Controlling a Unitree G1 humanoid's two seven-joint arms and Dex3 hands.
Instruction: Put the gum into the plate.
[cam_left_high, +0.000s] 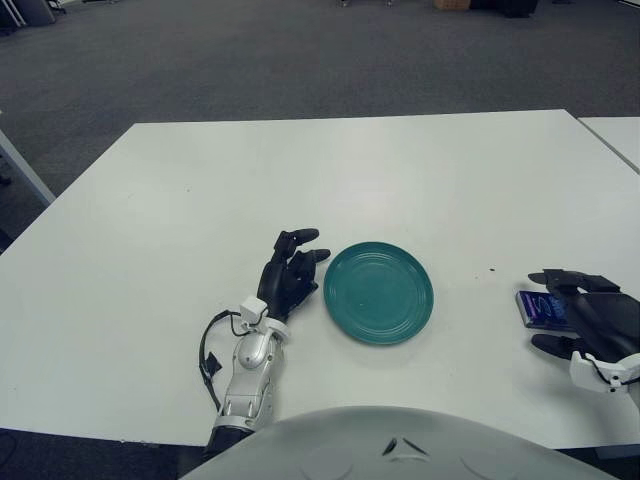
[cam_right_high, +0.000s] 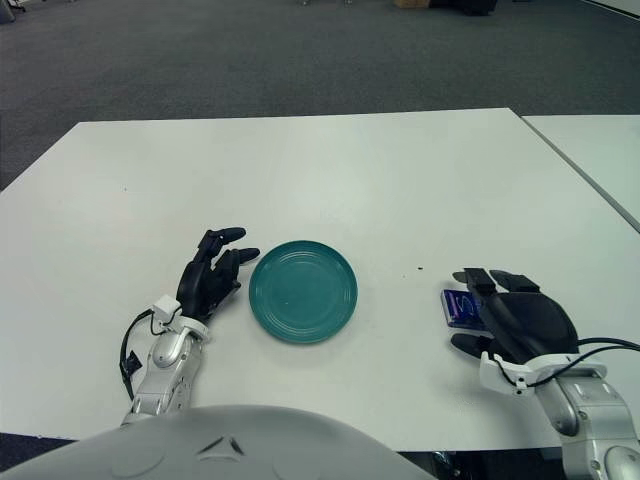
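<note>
1. One round teal ceramic plate (cam_right_high: 303, 290) sits near the middle of the white table (cam_right_high: 300, 170), and there's nothing in it, only bare ridged glaze.
2. One small blue rectangular pack of gum (cam_right_high: 459, 307) lies flat on the table, well to the right of the plate.
3. The right hand (cam_right_high: 510, 315) is directly over the gum pack's right end, black fingers (cam_right_high: 478, 279) reaching across it and the thumb below (whether they actually clamp the pack, I cannot tell).
4. The left hand (cam_right_high: 212, 272) shows just left of the plate's rim, fingers loosely extended, holding nothing.
</note>
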